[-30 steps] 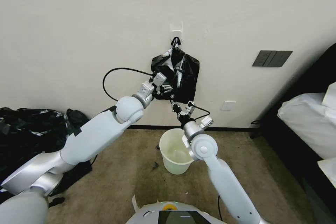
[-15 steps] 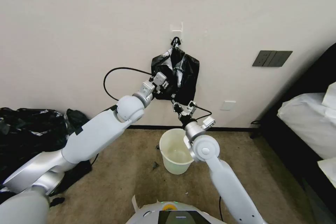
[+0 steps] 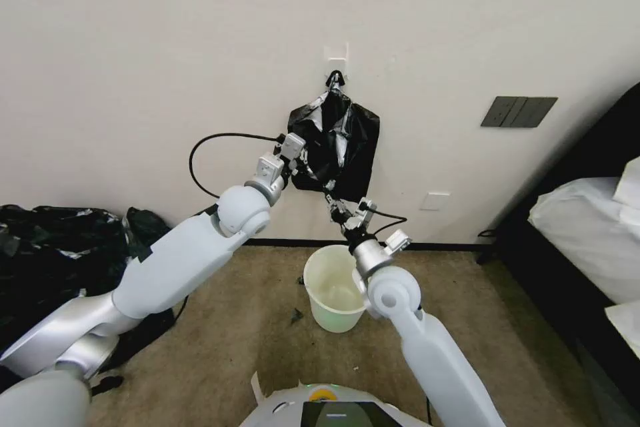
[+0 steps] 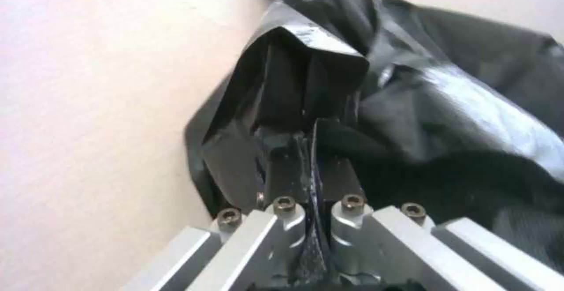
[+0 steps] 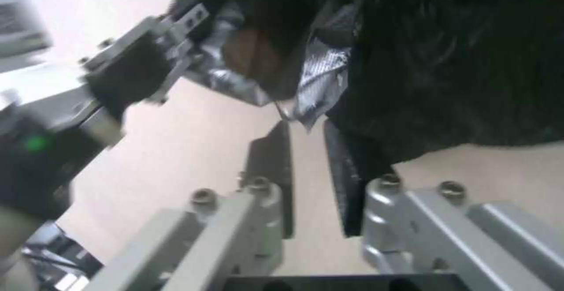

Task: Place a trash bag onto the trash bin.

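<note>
Trash bag hangs long-axis vertical from wall hook. Left gripper pinches its 9 o'clock edge. Right gripper at 6 o'clock, fingers slightly apart (probably not gripping yet). Trash bin below.

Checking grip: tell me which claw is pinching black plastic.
The left claw, shut on the trash bag's edge by the wall; the right claw gapes just below it.

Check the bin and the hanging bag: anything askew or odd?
Nothing stands out. The trash bin stands upright and unlined on the carpet. The trash bag hangs from the wall hook, pinched by the left gripper; the right gripper, jaws apart, sits under its lower edge.
</note>
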Tool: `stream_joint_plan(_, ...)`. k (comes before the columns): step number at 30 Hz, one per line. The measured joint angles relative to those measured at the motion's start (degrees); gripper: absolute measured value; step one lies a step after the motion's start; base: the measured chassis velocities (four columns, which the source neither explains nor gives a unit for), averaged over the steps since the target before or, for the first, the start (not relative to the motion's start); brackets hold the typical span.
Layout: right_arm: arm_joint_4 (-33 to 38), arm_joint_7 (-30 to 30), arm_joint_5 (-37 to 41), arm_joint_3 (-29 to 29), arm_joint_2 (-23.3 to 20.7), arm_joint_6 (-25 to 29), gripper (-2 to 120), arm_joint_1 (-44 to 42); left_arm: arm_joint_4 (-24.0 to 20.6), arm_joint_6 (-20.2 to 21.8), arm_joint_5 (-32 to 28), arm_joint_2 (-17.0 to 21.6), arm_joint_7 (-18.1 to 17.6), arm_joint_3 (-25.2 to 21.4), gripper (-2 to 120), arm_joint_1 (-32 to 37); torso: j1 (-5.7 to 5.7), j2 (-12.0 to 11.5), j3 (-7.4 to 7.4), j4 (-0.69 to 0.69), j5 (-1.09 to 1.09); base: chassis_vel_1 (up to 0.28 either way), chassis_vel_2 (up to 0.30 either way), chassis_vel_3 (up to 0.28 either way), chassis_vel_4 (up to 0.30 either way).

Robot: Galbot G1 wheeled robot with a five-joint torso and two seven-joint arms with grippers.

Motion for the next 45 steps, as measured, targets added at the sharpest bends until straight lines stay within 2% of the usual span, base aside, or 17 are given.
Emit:
stream_joint_plan(5, 2.2, -0.4, -4.2, 0.4, -1.9, 0.0, 38, -1.0, 0.1, -1.1, -3.3, -1.5, -4.9, -1.1, 0, 0.6, 0.00, 0.0, 0.00, 0.00, 0.01, 0.000, 0.000, 0.000, 0.000)
stream_joint_plan(7, 2.6, -0.4, -5.3, 0.8, -2.4, 0.0, 42, -1.1, 0.1, -1.2, -3.8, -1.7, -5.4, -1.4, 0, 0.8, 0.00, 0.0, 0.00, 0.00, 0.01, 0.000, 0.000, 0.000, 0.000)
stream_joint_plan(10, 4.8, -1.1, -8.4, 3.2, -5.1, -0.7, 59, 0.4, -0.5, -1.3, -4.6, -1.7, -5.8, -2.0, 0, 1.7, 0.00, 0.0, 0.00, -0.01, 0.01, 0.000, 0.000, 0.000, 0.000)
stream_joint_plan(11, 4.8, -1.1, -8.4, 3.2, -5.1, -0.7, 59, 0.4, -0.5, -1.3, -4.6, -1.7, -5.8, -2.0, 0, 1.7, 0.00, 0.0, 0.00, -0.01, 0.01, 0.000, 0.000, 0.000, 0.000)
stream_joint_plan(14, 4.2, -6.5, -12.1, 6.3, -11.9, -2.0, 70, 6.0, -1.8, -1.4, -4.0, -0.9, -4.1, -2.5, 0, 3.6, 0.00, 0.0, 0.00, 0.00, 0.02, 0.000, 0.000, 0.000, 0.000)
stream_joint_plan(15, 4.2, -6.5, -12.1, 6.3, -11.9, -2.0, 70, 6.0, -1.8, -1.4, -4.0, -0.9, -4.1, -2.5, 0, 3.6, 0.00, 0.0, 0.00, 0.00, 0.02, 0.000, 0.000, 0.000, 0.000)
stream_joint_plan(18, 2.4, -8.2, -14.0, 5.8, -16.5, -3.8, 82, 12.0, -2.6, -1.5, -3.5, -0.7, -3.5, -3.2, 0, 4.8, 0.00, 0.0, 0.00, 0.00, 0.00, 0.000, 0.000, 0.000, 0.000)
stream_joint_plan(22, -2.3, -8.5, -22.0, -0.7, -19.4, -8.4, 98, 23.3, -2.9, -2.2, -2.7, -1.0, -3.3, -3.5, 0, 5.5, 0.00, 0.0, 0.00, 0.01, 0.00, 0.000, 0.000, 0.000, 0.000)
stream_joint_plan(23, -2.3, -8.5, -22.0, -0.7, -19.4, -8.4, 98, 23.3, -2.9, -2.2, -2.7, -1.0, -3.3, -3.5, 0, 5.5, 0.00, 0.0, 0.00, 0.01, 0.00, 0.000, 0.000, 0.000, 0.000)
stream_joint_plan(26, -6.1, -8.3, -33.8, -7.1, -19.1, -15.5, 100, 31.3, -2.9, -2.4, -2.3, -0.9, -3.0, -3.5, 0, 5.5, 0.00, 0.0, 0.00, 0.01, -0.01, 0.000, 0.000, 0.000, 0.000)
stream_joint_plan(28, -6.6, -8.1, -36.3, -8.1, -18.8, -17.2, 100, 32.6, -2.9, -2.5, -2.2, -0.9, -2.9, -3.5, 0, 5.5, 0.00, 0.0, 0.01, 0.02, 0.00, 0.000, 0.000, 0.000, 0.000)
stream_joint_plan(30, -7.6, -6.8, -41.9, -11.5, -17.6, -23.9, 100, 36.4, -3.1, -2.5, -2.2, -0.8, -2.7, -3.6, 0, 5.5, 0.00, 0.0, 0.00, 0.00, -0.01, 0.000, 0.000, 0.000, 0.000)
stream_joint_plan(31, -7.6, -6.8, -41.9, -11.5, -17.6, -23.9, 100, 36.4, -3.1, -2.5, -2.2, -0.8, -2.7, -3.6, 0, 5.5, 0.00, 0.0, 0.00, 0.00, -0.01, 0.000, 0.000, 0.000, 0.000)
stream_joint_plan(35, -8.3, -3.4, -42.9, -16.0, -15.6, -32.3, 99, 39.7, -3.1, -2.7, -2.1, -0.5, -2.2, -4.5, 0, 5.8, 0.00, 0.0, 0.00, 0.00, -0.01, 0.000, 0.000, 0.000, 0.000)
stream_joint_plan(41, -11.1, -2.1, -43.3, -18.8, -14.6, -34.5, 97, 41.8, -3.4, -2.9, -2.1, 0.0, -1.7, -5.2, 0, 6.1, 0.00, 0.0, 0.01, 0.00, 0.00, 0.000, 0.000, 0.000, 0.000)
stream_joint_plan(43, -11.5, -1.9, -43.4, -19.1, -14.5, -34.5, 95, 42.2, -3.5, -2.9, -2.1, 0.0, -1.6, -5.4, 0, 6.2, 0.00, 0.0, 0.01, 0.00, 0.00, 0.000, 0.000, 0.000, 0.000)
stream_joint_plan(45, -12.5, -1.6, -43.5, -20.2, -14.2, -34.5, 85, 43.1, -3.5, -3.1, -2.1, 0.0, -1.4, -5.6, 0, 6.3, 0.00, 0.0, 0.01, 0.00, -0.01, 0.000, 0.000, 0.000, 0.000)
